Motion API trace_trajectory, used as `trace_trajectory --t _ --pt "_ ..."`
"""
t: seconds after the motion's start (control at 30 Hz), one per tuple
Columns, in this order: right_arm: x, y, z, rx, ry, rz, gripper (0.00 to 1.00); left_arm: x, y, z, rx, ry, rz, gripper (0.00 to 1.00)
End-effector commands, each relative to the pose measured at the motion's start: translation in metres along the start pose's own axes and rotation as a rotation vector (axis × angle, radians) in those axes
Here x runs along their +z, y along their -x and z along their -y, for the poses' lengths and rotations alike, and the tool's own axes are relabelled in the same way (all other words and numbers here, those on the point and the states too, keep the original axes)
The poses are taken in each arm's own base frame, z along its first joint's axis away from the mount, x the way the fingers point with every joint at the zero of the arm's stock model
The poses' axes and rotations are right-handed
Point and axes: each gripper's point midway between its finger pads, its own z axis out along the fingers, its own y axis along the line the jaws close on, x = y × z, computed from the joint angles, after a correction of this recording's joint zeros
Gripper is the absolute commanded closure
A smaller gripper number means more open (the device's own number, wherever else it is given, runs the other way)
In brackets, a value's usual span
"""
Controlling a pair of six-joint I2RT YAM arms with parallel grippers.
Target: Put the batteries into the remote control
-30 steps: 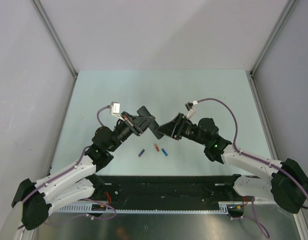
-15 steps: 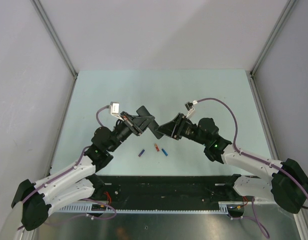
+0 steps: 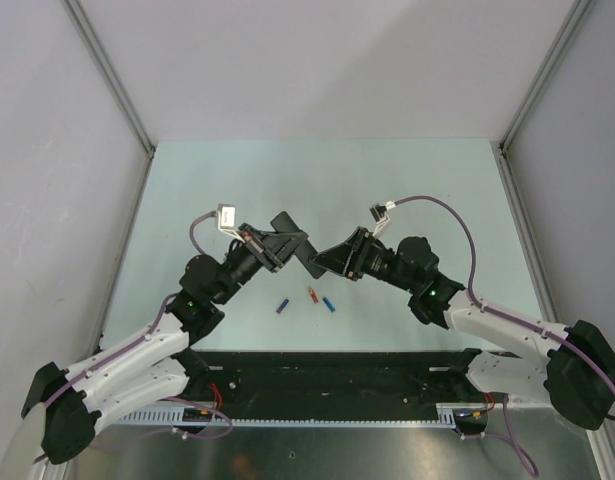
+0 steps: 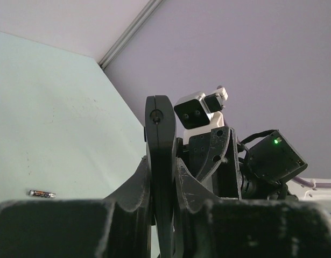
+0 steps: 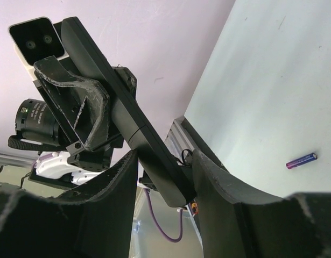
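The remote control (image 3: 290,223), a slim black bar, is held in the air between both grippers above the table's middle. My left gripper (image 3: 284,245) is shut on it; in the left wrist view the remote (image 4: 158,134) stands edge-on between the jaws of the left gripper (image 4: 161,164). My right gripper (image 3: 332,258) is still part open around its other end; in the right wrist view the remote (image 5: 108,91) crosses diagonally and stands between the jaws of the right gripper (image 5: 164,161). Three batteries lie on the table below: purple-blue (image 3: 283,306), red-orange (image 3: 312,294), bright blue (image 3: 329,303). A dark battery (image 4: 42,193) shows in the left wrist view.
The pale green table (image 3: 437,190) is bounded by grey walls and aluminium corner posts (image 3: 112,80). A black rail (image 3: 337,375) runs along the near edge by the arm bases. Purple cables (image 3: 442,210) loop above both wrists.
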Motion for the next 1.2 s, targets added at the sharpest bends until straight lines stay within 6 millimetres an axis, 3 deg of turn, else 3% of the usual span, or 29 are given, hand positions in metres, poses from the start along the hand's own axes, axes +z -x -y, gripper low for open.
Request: trace_trajectory --t 0.0,0.4,0.43,0.57,0.6,0.67,0.83,0.93,1.0,1.03,1.07,1.1,1.17 --pt "-0.001 0.001 -0.001 -0.018 -0.019 0.004 0.54 -0.002 0.029 0.034 -0.005 -0.102 0.091 1.00" --pt "-0.001 -0.002 -0.001 -0.019 -0.017 0.003 0.53 -0.004 0.031 0.032 0.007 -0.096 0.104 1.00" --pt "-0.002 0.000 -0.004 -0.015 -0.009 0.007 0.51 -0.004 0.029 0.030 0.005 -0.093 0.099 1.00" --pt "-0.004 0.008 -0.011 0.000 0.015 0.031 0.20 -0.003 0.021 0.023 0.001 -0.076 0.081 1.00" --pt "-0.006 0.013 -0.014 -0.005 0.018 0.048 0.17 -0.003 0.020 0.021 -0.003 -0.072 0.077 1.00" --pt "-0.008 0.019 -0.019 -0.022 0.022 0.063 0.11 -0.003 0.015 0.016 -0.005 -0.058 0.066 1.00" --pt "-0.019 0.029 -0.028 -0.057 0.012 0.077 0.08 0.000 0.005 0.004 -0.024 -0.027 0.042 1.00" --pt "-0.027 0.031 -0.033 -0.186 -0.063 0.069 0.07 0.004 0.000 -0.004 -0.048 0.000 0.021 1.00" --pt "-0.036 0.034 -0.026 -0.317 -0.191 0.059 0.08 0.005 -0.002 -0.013 -0.088 0.023 0.001 1.00" --pt "-0.038 0.027 -0.026 -0.368 -0.222 0.026 0.08 0.007 -0.010 -0.016 -0.107 0.024 -0.039 1.00" --pt "-0.046 0.022 -0.007 -0.403 -0.334 -0.011 0.08 0.008 -0.009 -0.022 -0.144 0.038 -0.045 1.00" --pt "-0.047 0.032 -0.017 -0.486 -0.356 -0.002 0.09 0.009 -0.013 -0.025 -0.164 0.042 -0.068 1.00" --pt "-0.051 0.019 -0.001 -0.552 -0.463 -0.081 0.09 0.011 -0.021 -0.029 -0.202 0.041 -0.119 1.00"
